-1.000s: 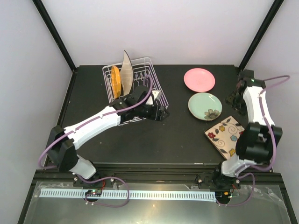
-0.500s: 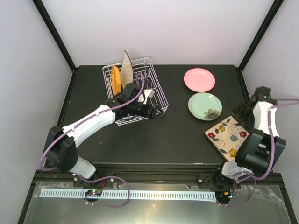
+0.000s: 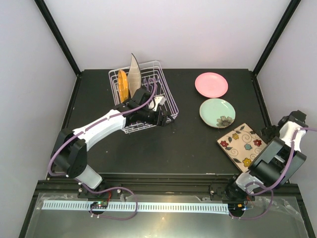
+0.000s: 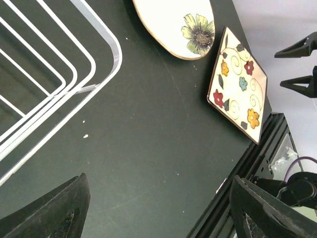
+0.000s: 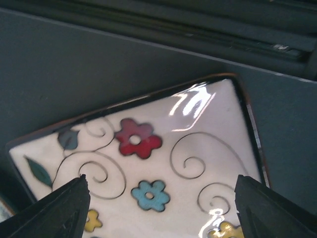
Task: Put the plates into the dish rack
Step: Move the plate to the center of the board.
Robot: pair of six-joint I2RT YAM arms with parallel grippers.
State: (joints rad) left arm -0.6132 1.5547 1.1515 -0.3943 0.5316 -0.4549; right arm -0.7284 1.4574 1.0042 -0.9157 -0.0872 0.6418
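1. The dish rack (image 3: 153,74) sits on the black table (image 3: 148,148), toward 11 o'clock from the table's centre. A small orange plate (image 3: 122,85) and a pale plate (image 3: 134,72) stand on edge at the rack's 10 o'clock end.
2. The left gripper (image 4: 158,178) hangs by the rack's 5 o'clock corner. Its fingers are spread wide with nothing between them; bare table shows below.
3. The pink plate (image 3: 211,85) lies flat at 1 o'clock. The pale green plate (image 3: 217,112), with a dark flower, lies near it at its 6 o'clock, not touching.
4. The square flowered plate (image 3: 241,144) lies flat at 4 o'clock, near the table's edge.
5. The right gripper (image 5: 161,181) is over one corner of the square flowered plate. Its fingers are spread and empty.
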